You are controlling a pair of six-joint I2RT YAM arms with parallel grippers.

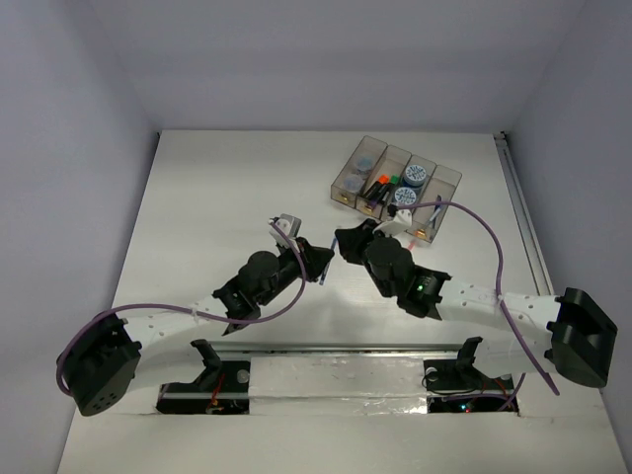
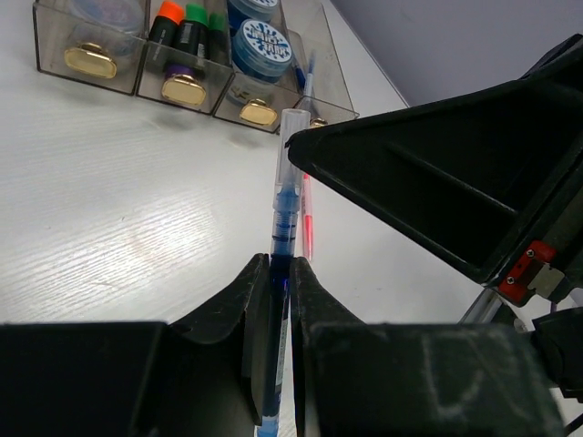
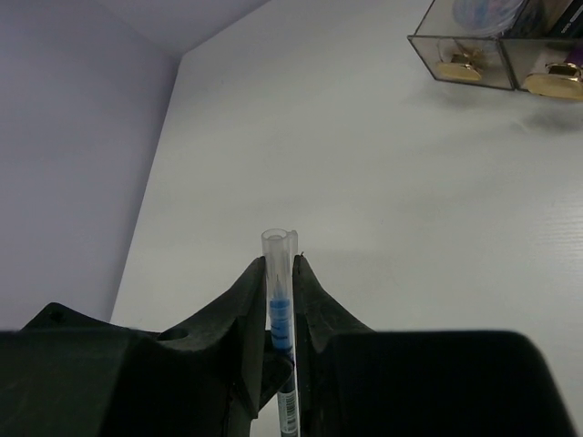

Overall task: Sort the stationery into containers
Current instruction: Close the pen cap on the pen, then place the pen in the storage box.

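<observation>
A thin blue pen [image 2: 287, 200] with a clear cap is gripped by both grippers above the table. My left gripper [image 2: 281, 264] is shut on its barrel. My right gripper [image 3: 282, 264] is shut on its capped end [image 3: 279, 273]. In the top view the left gripper [image 1: 319, 260] and right gripper [image 1: 345, 243] meet tip to tip in front of the containers [image 1: 342, 188]. A red pen [image 2: 308, 218] lies on the table below the blue one. The bins hold rolls [image 1: 414, 175], markers [image 2: 173, 18] and a blue pen [image 2: 308, 77].
The right gripper's black body [image 2: 437, 182] fills the right of the left wrist view. The bins also show in the right wrist view [image 3: 474, 55]. A rail [image 1: 523, 217] runs along the table's right edge. Purple cables [image 1: 494, 247] arch over the right arm.
</observation>
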